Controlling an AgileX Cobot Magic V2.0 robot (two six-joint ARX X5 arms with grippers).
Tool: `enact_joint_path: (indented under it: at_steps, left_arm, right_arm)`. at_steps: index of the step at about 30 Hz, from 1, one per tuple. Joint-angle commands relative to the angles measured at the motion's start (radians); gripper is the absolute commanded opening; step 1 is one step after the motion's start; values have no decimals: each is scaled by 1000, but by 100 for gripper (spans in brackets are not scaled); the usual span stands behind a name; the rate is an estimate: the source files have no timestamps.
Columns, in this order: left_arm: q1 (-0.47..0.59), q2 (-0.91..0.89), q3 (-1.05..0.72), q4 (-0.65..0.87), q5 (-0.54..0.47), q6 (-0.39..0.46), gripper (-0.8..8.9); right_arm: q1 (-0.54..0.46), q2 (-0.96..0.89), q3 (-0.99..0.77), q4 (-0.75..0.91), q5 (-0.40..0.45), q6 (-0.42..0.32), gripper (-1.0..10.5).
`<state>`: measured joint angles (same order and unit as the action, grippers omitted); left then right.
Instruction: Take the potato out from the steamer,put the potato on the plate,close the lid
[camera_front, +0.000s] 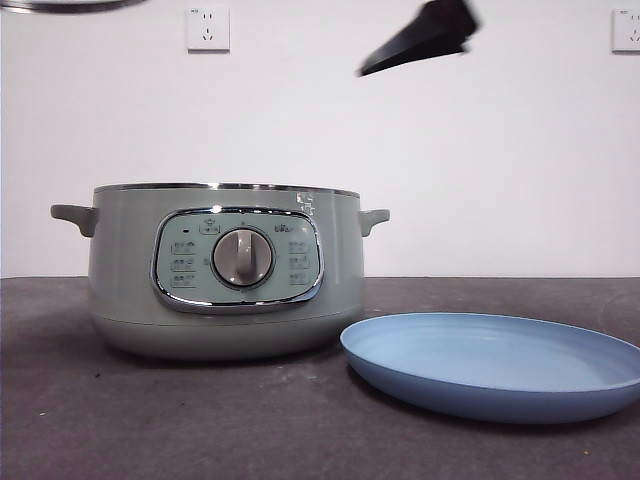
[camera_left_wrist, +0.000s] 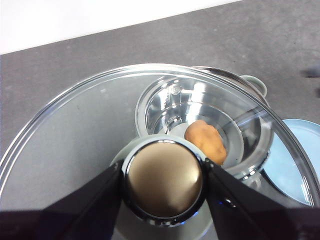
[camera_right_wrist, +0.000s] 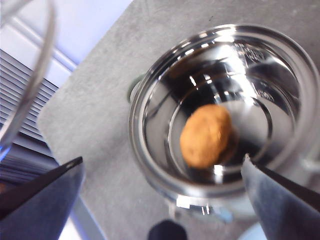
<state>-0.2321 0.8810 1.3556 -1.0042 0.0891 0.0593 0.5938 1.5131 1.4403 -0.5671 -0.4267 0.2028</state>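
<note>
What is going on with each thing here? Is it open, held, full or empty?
steamer: open, lid off
potato: lying inside the steamer
lid: held up by its knob
plate: empty, beside the steamer
left pincer: shut on the lid
right pincer: open above the potato

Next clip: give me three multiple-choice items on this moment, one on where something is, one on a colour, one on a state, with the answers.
1. Where is the potato?
A. On the plate
B. Inside the steamer
C. In the right gripper

2. What colour is the plate?
A. Light blue
B. White
C. Red

3. What is the state of the lid?
A. Closed on the steamer
C. Lying on the table
B. Held up by the left gripper

Answers: 1 B, it lies in the steamer bowl. 2 A, front view shows it. 3 B, the left gripper clamps its knob above the steamer, while the open right gripper hovers over the potato.
</note>
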Motion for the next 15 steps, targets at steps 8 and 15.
enact_joint_path:
  at_steps: [8,15]
  left_arm:
    - [4,-105,9,-31,-25,-4,-9]
    - [4,-118,9,-61,-35,-3,-9]
  right_arm:
    - [117,333,278,-18,169,5,626]
    - [149,464,324,-17,291,-13,626]
